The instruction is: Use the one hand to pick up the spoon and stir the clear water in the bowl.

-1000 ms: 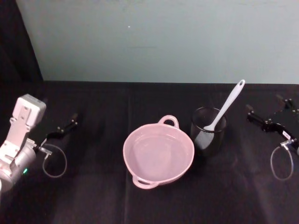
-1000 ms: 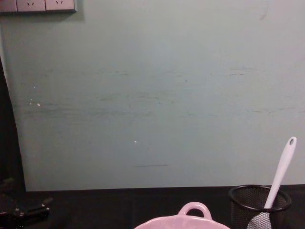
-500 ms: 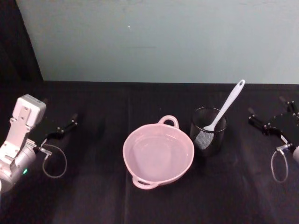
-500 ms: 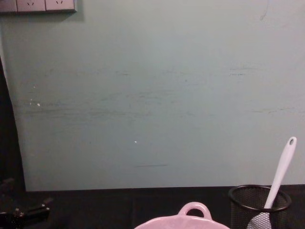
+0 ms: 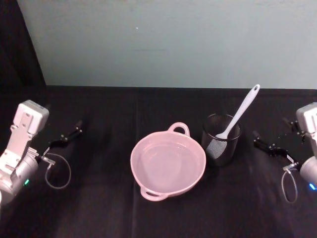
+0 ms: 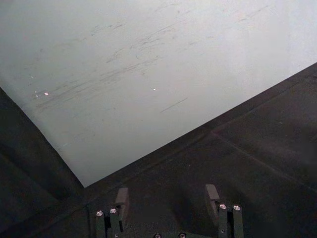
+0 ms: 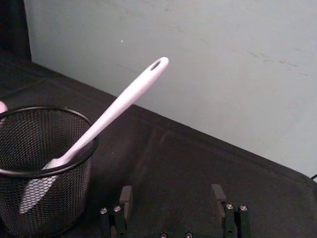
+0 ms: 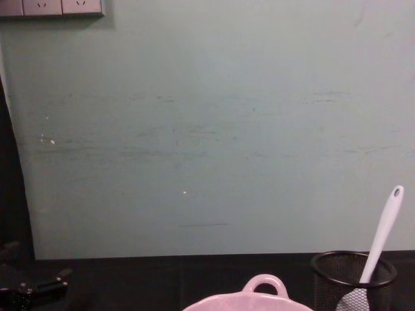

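The pale pink bowl (image 5: pixel 168 163) sits mid-table with clear water in it; its loop handle (image 8: pixel 264 285) rises at the far rim. The white spoon (image 5: pixel 240 111) leans in a black mesh cup (image 5: pixel 220 140) just right of the bowl, scoop down, holed handle tip up and to the right. My right gripper (image 5: pixel 270 128) hovers open to the right of the cup, nothing between its fingers. In the right wrist view the right gripper (image 7: pixel 172 196) faces past the spoon (image 7: pixel 114 109) and the cup (image 7: pixel 44 168). My left gripper (image 5: pixel 74 130) rests open at the far left.
A black cloth (image 5: pixel 99 208) covers the table, and a pale green wall (image 5: pixel 163 44) stands along its far edge. Cable loops hang by each wrist (image 5: pixel 58 171). In the chest view the left gripper (image 8: pixel 39 288) shows low at the left, the spoon (image 8: pixel 382 233) at the right.
My right gripper has moved left toward the mesh cup and its white wrist has come into the head view. The left arm, the bowl and the spoon have not moved.
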Robot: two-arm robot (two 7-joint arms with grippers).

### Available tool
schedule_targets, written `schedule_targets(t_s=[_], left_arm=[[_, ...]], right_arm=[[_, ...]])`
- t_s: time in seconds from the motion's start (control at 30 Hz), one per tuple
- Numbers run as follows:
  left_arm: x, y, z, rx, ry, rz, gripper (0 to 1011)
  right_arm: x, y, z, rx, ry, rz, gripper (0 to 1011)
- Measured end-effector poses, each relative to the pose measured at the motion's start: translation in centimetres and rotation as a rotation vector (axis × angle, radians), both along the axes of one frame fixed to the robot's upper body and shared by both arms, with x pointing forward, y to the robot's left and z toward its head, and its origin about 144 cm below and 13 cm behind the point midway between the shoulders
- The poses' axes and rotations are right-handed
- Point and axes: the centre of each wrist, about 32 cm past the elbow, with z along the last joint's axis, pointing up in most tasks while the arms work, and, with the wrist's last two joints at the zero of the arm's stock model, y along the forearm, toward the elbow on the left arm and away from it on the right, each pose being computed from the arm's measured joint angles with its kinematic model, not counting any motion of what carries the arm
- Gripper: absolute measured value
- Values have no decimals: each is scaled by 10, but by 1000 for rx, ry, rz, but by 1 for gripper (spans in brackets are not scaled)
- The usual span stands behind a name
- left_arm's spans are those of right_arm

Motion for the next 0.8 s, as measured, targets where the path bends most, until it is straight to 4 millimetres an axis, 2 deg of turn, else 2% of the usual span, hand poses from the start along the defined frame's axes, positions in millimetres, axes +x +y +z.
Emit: schedule_targets(t_s=[0.8], left_arm=[[0,0,0,0,0,0,1005]], right_arm=[[0,1,1,-8,-1,1,1003]])
